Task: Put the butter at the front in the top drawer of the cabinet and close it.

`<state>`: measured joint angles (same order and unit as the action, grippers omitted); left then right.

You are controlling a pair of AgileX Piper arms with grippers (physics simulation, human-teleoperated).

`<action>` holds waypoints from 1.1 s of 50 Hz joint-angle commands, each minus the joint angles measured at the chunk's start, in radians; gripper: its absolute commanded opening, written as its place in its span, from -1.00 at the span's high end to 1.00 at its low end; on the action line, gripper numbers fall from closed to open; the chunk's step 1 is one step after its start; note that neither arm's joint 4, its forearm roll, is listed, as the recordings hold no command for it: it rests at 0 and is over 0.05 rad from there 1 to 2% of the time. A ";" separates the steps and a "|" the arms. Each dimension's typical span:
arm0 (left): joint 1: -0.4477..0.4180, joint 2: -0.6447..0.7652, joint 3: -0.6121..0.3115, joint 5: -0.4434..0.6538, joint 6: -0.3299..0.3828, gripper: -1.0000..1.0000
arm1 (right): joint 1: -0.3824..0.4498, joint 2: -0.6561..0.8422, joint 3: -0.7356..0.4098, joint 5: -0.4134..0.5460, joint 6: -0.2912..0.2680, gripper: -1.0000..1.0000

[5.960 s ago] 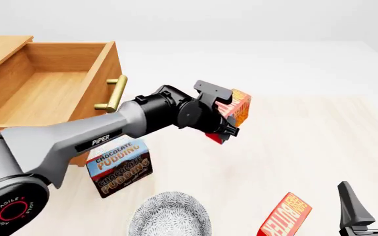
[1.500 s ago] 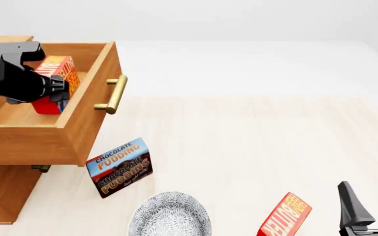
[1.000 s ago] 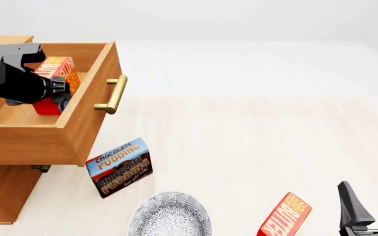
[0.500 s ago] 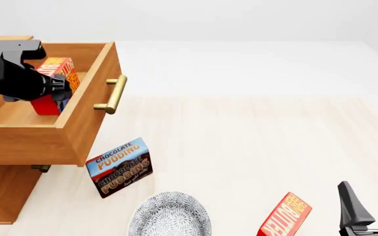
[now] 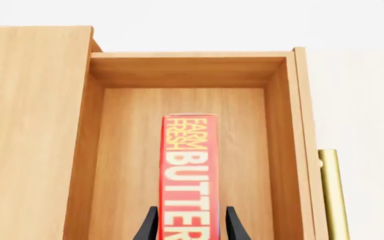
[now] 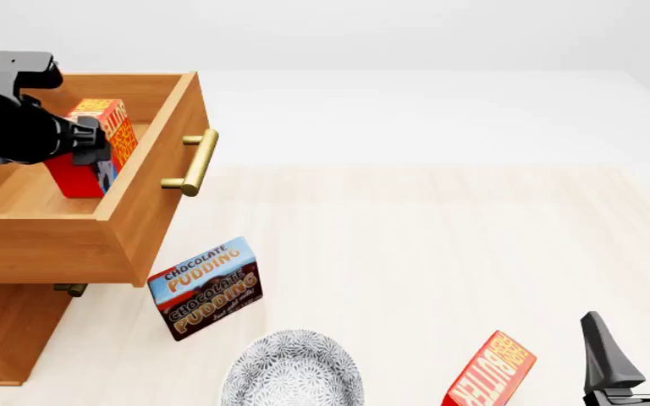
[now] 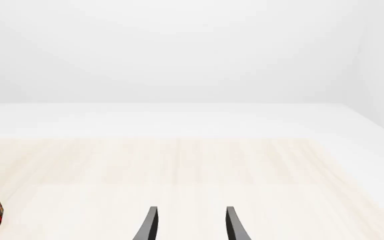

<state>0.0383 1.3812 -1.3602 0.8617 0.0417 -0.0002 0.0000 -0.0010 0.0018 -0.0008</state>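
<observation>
The left tool (image 5: 189, 231) was open around the butter (image 5: 189, 175), a finger beside each broad face, so that the narrow lettered edge faced its wrist camera and the box stayed upright. In the front view the same butter (image 6: 97, 145) sat low inside the top drawer (image 6: 156, 199), near the wall that carries the brass handle (image 6: 193, 162); its base already touched the drawer floor. The drawer stood pulled well out of the cabinet (image 6: 3, 330), which left its cavity open from above and explained why the arm came in over the rim rather than from the side. Holding the box by its flat faces probably kept it from twisting as it went down between the wooden walls.

The right tool (image 6: 639, 355) waited low at the near right of the desk (image 6: 438, 245), its fingers apart and gripping nothing; its wrist view showed only bare desk between them. The second butter box (image 6: 493, 370) leaned just beside it, and the Chocolate Pudding box (image 6: 206, 288) stood tilted below the drawer front, by a patterned plate (image 6: 291, 372).

By my judgement, backing the open fingers away came next, then pushing the drawer shut.
</observation>
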 commanded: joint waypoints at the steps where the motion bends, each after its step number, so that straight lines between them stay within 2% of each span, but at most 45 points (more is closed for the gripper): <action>1: 0.006 -0.052 -0.035 0.054 0.032 -1.00 | 0.000 0.000 0.000 -0.003 0.000 -1.00; 6: 0.005 -0.056 -0.038 0.058 0.033 -1.00 | 0.000 0.000 0.000 -0.004 0.000 -1.00; 9: 0.015 -0.095 -0.056 0.097 0.064 -1.00 | 0.000 0.000 0.000 -0.004 0.000 -1.00; 16: 0.024 -0.128 -0.076 0.127 0.079 -1.00 | 0.000 0.000 0.000 -0.004 0.000 -1.00; 30: -0.008 -0.164 -0.119 0.161 0.127 -1.00 | 0.000 0.000 0.000 -0.003 0.000 -1.00; 38: -0.045 -0.179 -0.162 0.185 0.150 -1.00 | 0.000 0.000 0.000 -0.004 0.000 -1.00; 41: -0.098 -0.167 -0.194 0.189 0.141 -1.00 | 0.000 0.000 0.000 -0.003 0.000 -1.00; 55: -0.197 -0.095 -0.261 0.168 0.123 -1.00 | 0.000 0.000 0.000 -0.003 0.000 -1.00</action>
<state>-0.0872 1.2419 -1.5738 1.0400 0.1735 -0.0002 0.0000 -0.0010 0.0018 -0.0008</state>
